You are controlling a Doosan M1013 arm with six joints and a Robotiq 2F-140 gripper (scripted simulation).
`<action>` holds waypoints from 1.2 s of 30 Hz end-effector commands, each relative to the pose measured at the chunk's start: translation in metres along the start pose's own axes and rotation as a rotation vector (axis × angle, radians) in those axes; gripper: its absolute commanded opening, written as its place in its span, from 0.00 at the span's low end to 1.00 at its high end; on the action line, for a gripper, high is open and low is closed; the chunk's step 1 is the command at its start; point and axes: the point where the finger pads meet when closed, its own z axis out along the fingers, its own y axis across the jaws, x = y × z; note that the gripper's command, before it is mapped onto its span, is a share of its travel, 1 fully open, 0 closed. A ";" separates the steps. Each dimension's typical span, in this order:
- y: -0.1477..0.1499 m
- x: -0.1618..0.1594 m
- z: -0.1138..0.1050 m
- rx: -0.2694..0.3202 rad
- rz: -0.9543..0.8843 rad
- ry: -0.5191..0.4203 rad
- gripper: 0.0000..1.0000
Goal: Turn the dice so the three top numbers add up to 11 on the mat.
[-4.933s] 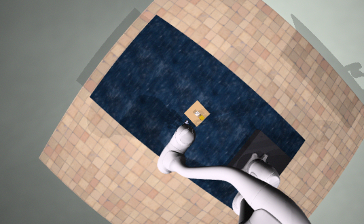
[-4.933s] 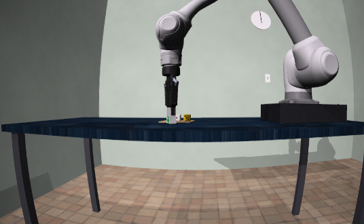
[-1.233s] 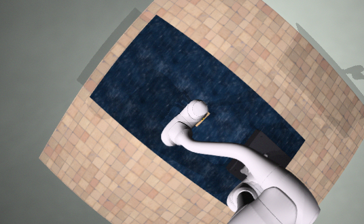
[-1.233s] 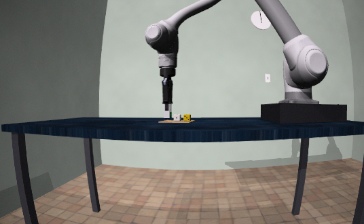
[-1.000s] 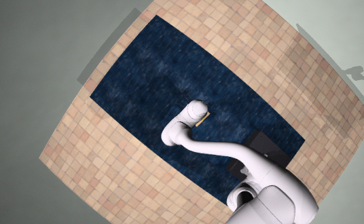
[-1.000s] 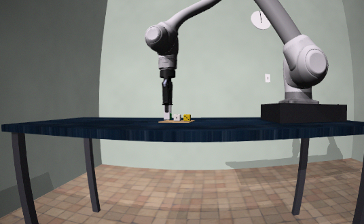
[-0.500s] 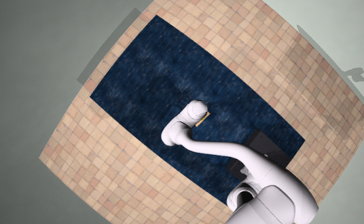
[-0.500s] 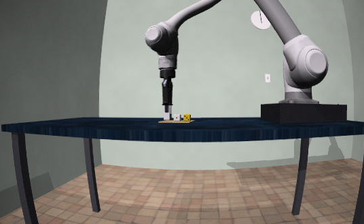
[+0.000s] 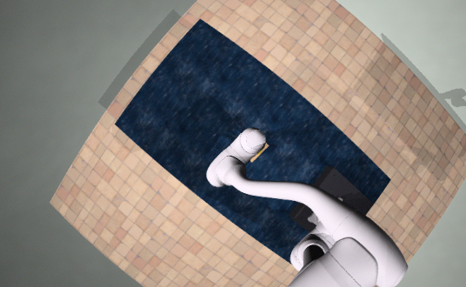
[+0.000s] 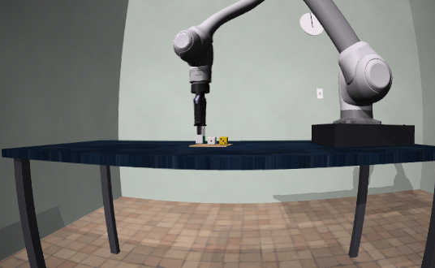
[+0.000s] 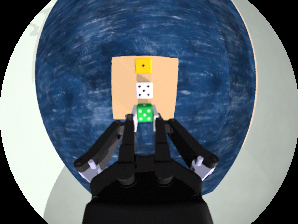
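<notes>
A small tan mat lies on the dark blue table top. On it are a yellow die [image 11: 141, 66] at the far end and a white die [image 11: 144, 91] in the middle. My gripper [image 11: 144, 110] is shut on a green die [image 11: 144, 115] at the mat's near edge, green face with white pips towards the wrist camera. In the side view the gripper [image 10: 199, 136] points straight down and holds this die [image 10: 199, 139] at the mat's left end, at or just above the mat [image 10: 210, 144], beside the white die [image 10: 211, 140] and the yellow die [image 10: 223, 140]. In the overhead view the arm hides the dice; only a mat corner [image 9: 260, 153] shows.
The robot's black base [image 10: 363, 135] stands on the table at the right. The table's front edge [image 10: 223, 158] runs in front of the mat.
</notes>
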 end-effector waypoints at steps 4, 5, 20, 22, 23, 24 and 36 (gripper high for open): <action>0.000 0.000 0.000 0.000 0.000 0.000 0.16; 0.000 0.000 0.000 0.000 0.000 0.000 0.16; 0.000 0.000 0.002 0.000 0.000 0.000 0.16; 0.000 0.000 0.003 0.000 0.000 0.000 0.16; 0.000 0.000 0.003 0.000 0.000 0.000 0.16; 0.000 0.000 0.003 0.000 0.000 0.000 0.16; 0.000 0.000 0.004 0.000 0.000 0.000 0.16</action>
